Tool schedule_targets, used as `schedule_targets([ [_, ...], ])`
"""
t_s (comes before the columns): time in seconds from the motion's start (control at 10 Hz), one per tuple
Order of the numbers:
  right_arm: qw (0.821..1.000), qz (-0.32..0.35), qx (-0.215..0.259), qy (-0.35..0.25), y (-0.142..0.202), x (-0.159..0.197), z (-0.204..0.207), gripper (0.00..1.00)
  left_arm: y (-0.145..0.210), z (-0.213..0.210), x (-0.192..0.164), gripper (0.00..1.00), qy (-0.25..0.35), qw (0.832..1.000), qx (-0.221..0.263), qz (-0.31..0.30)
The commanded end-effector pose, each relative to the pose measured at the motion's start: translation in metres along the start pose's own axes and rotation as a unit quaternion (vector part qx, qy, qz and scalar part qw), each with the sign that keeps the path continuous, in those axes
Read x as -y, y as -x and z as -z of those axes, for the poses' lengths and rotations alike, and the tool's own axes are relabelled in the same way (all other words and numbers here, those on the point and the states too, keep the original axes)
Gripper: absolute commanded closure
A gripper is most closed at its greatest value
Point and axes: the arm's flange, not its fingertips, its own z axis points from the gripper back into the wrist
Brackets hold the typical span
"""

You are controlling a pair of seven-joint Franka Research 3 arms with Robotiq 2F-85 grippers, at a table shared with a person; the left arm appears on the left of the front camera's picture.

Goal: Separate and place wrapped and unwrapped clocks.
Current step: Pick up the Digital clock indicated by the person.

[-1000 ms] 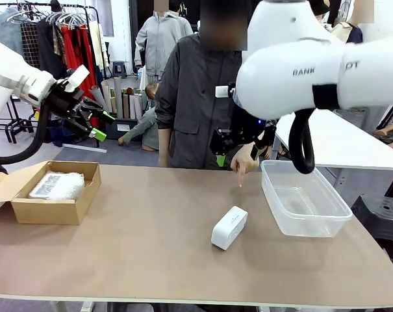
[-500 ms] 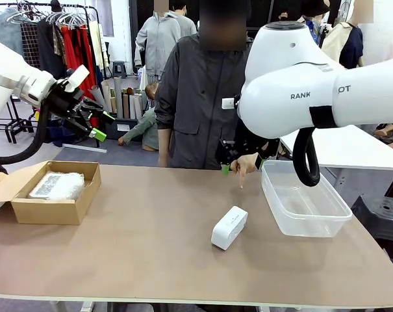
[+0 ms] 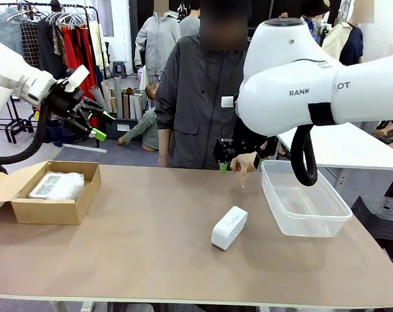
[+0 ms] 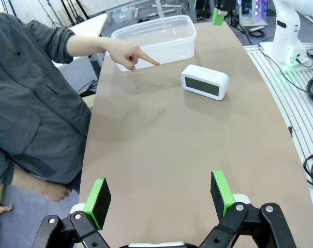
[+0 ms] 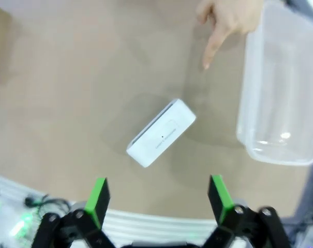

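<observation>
Clock (image 3: 229, 227), the bare one, lies on the table (image 3: 144, 260) right of the middle, just left of the tub (image 3: 293, 224) and apart from it. It is a smooth white block with rounded corners. From the front it shows its white back and top, and the left wrist view shows its dark face in a white frame. It stands turned at an angle to the table edge.

At the far left a box (image 3: 53, 211) stands open, and a wrapped clock (image 3: 56, 186) lies in it: a pale block under crinkly clear plastic. It seems to be one bundle, but I cannot tell if another lies in there too.

A person's hand (image 3: 243, 166) points down with one finger at the table, beyond the bare clock and near the far left corner of the tub.

Left gripper (image 4: 160, 195) hangs high above the left end, over the box, with green pads wide apart and nothing between them. Right gripper (image 5: 158, 196) looks down on the bare clock from above, its pads also apart and holding nothing.
</observation>
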Motion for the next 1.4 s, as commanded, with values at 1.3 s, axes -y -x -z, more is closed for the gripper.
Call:
schedule_targets([
  [1.3, 0.92, 0.382, -0.076, 0.043, 0.007, 0.029, 0.147, 0.0, -0.001, 0.0, 0.005, 0.0, -0.005, 1.0, 0.0, 0.002],
])
